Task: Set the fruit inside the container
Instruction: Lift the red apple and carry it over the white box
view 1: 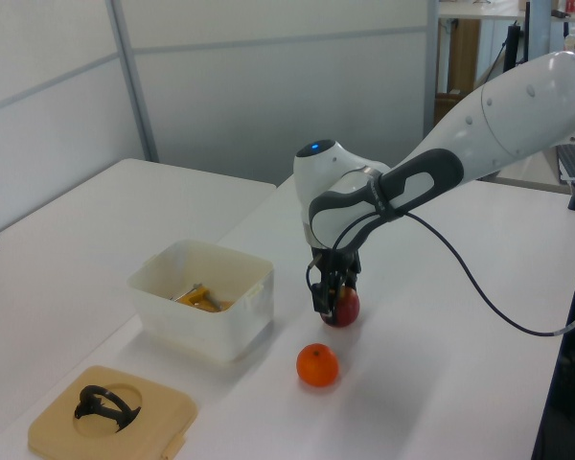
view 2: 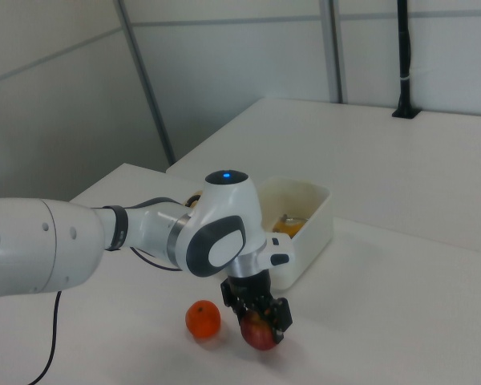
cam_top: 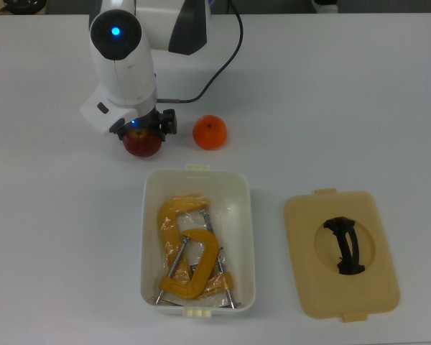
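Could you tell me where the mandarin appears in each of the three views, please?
Top view: mandarin above the white tub, right of the apple.
Left view: mandarin low centre, right of the tub.
Right view: mandarin bottom centre, left of the apple.
Shared landmark: the white tub.

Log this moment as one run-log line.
gripper down on apple | mandarin on table | container holds clamps | lid off

Yellow C-clamps (cam_top: 187, 248); beige lid (cam_top: 341, 253) w/ black handle (cam_top: 345, 246).
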Robot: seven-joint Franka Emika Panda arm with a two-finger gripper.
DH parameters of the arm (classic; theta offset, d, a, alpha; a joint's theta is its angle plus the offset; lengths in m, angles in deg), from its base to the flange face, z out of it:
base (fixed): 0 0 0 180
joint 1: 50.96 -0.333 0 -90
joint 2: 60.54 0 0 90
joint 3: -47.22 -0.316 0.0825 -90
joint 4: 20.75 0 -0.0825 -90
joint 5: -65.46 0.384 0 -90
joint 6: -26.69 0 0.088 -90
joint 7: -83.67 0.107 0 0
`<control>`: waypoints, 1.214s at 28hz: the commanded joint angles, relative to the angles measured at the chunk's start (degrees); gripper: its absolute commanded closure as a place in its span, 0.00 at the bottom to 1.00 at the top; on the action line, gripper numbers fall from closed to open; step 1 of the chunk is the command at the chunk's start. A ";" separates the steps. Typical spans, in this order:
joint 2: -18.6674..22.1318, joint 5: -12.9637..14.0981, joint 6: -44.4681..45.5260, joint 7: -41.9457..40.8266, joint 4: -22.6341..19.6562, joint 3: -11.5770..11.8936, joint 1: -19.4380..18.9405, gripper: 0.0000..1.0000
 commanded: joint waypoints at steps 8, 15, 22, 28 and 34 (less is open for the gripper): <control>3.84 -4.34 17.93 -2.04 15.24 0.59 -0.33 0.55; 3.76 -4.61 17.32 -1.42 18.68 0.24 -0.51 0.55; 2.27 -3.81 5.57 5.23 18.68 -0.03 -3.40 0.55; -0.89 -3.90 -2.70 8.16 18.68 -1.69 -4.02 0.51; -1.52 -4.08 -5.88 8.16 18.33 -2.84 -4.20 0.17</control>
